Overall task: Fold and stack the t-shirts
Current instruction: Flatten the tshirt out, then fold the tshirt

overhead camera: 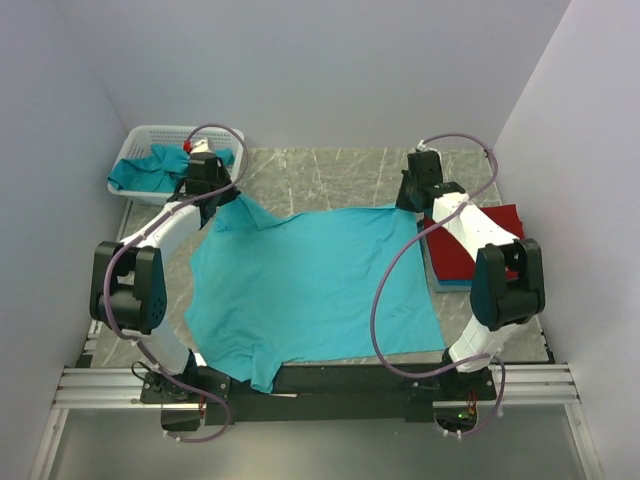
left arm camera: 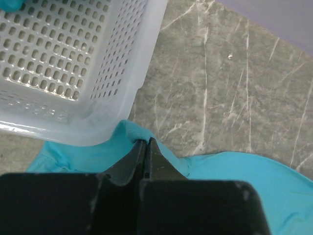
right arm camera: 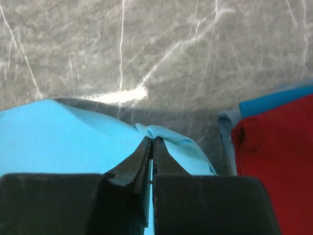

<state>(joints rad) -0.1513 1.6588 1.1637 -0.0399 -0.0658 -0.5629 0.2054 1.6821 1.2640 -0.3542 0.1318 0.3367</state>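
Observation:
A teal t-shirt [overhead camera: 315, 290] lies spread across the middle of the table, its near edge hanging over the front rail. My left gripper [overhead camera: 212, 196] is shut on the shirt's far left corner [left arm camera: 129, 134], right beside the basket. My right gripper [overhead camera: 412, 200] is shut on the far right corner [right arm camera: 161, 133], the cloth bunched at the fingertips. At the right lies a folded red t-shirt [overhead camera: 470, 245] on top of a folded blue one [right arm camera: 274, 98]. More teal t-shirts [overhead camera: 145, 170] lie crumpled in the basket.
A white mesh basket [overhead camera: 150, 135] stands at the back left, its corner [left arm camera: 117, 93] touching distance from my left fingers. Grey marbled tabletop [overhead camera: 330, 175] shows behind the shirt. Walls close in on both sides and the back.

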